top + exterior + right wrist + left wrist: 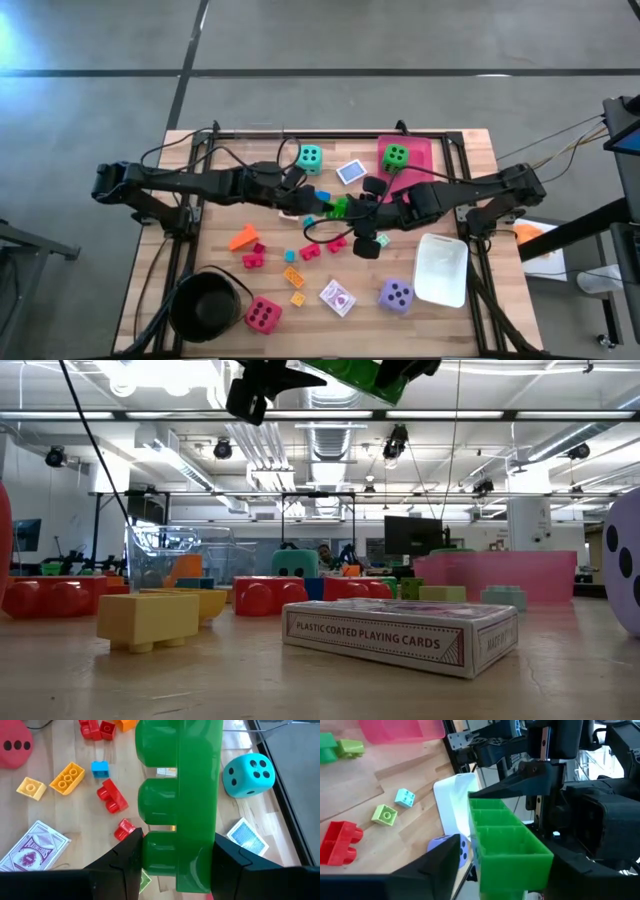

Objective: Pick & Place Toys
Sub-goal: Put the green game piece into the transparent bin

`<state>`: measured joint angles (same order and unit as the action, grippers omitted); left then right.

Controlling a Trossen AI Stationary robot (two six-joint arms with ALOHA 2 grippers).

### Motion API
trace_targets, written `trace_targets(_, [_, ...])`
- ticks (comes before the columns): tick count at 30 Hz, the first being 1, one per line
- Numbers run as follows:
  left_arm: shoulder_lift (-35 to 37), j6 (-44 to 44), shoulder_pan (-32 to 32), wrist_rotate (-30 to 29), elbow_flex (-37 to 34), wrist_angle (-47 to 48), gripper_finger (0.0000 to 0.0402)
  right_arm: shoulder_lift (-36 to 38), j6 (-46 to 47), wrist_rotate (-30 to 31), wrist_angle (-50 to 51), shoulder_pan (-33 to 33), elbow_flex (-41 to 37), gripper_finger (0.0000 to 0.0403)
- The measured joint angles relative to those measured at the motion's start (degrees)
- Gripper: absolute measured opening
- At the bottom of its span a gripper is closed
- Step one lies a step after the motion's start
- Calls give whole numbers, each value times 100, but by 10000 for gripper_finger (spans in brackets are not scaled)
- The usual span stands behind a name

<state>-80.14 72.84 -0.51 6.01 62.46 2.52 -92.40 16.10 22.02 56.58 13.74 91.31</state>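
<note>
A: Green block?
B: Several; one mid-table, aloft, long axis running out from right gripper, which clamps it; left gripper fingers apart astride it.
A: Dice?
B: Four: teal die, green die, purple die, pink-red die.

Overhead looking down, low level across table, both wrists near green block
</note>
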Motion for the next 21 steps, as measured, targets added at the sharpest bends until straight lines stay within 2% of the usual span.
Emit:
trace_targets(7, [-7,-103,-2,-25,-2,-81,139,7,64,33,17,0,2,158])
trace_targets(13, [-7,-102,-2,-16,-2,-85,137,7,125,20,11,2,4,159])
trace_targets(15, [-7,-98,-2,-2,-2,-84,137,15,119,-66,11,2,4,186])
trace_targets(21, [0,-128,0,19,0,-177,137,21,151,-238,-5,-2,9,299])
